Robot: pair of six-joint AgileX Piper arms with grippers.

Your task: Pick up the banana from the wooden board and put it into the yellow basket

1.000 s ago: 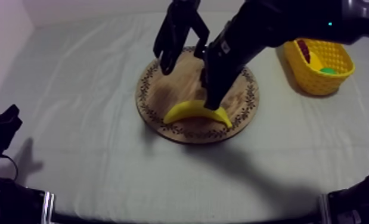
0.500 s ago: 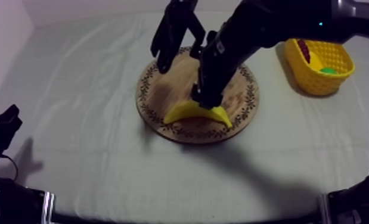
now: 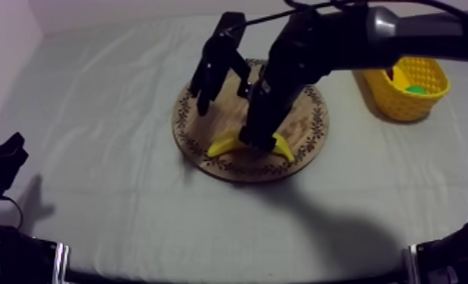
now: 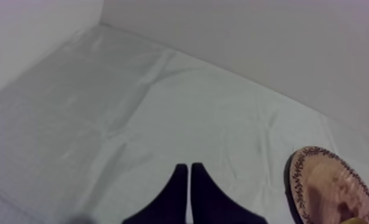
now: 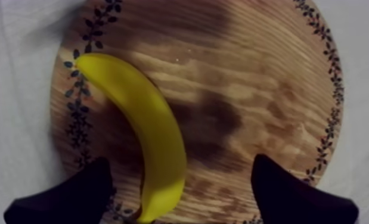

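While flat on the board (image 5: pixel 252 89), banana (image 5: pixel 157 131) crosswise, ends curved nearward.

I count one round wooden board (image 3: pixel 199 134) with one banana (image 5: pixel 146 119) on it. One yellow basket (image 3: pixel 407 106) stands well to the board's right. Three toy pieces show inside it, a green piece (image 3: pixel 415 89), a yellow piece (image 3: pixel 398 76) and a dark red piece, kinds unclear. I have two grippers: right gripper (image 3: pixel 255 140) over the board, left gripper (image 3: pixel 6 155) far to its left.
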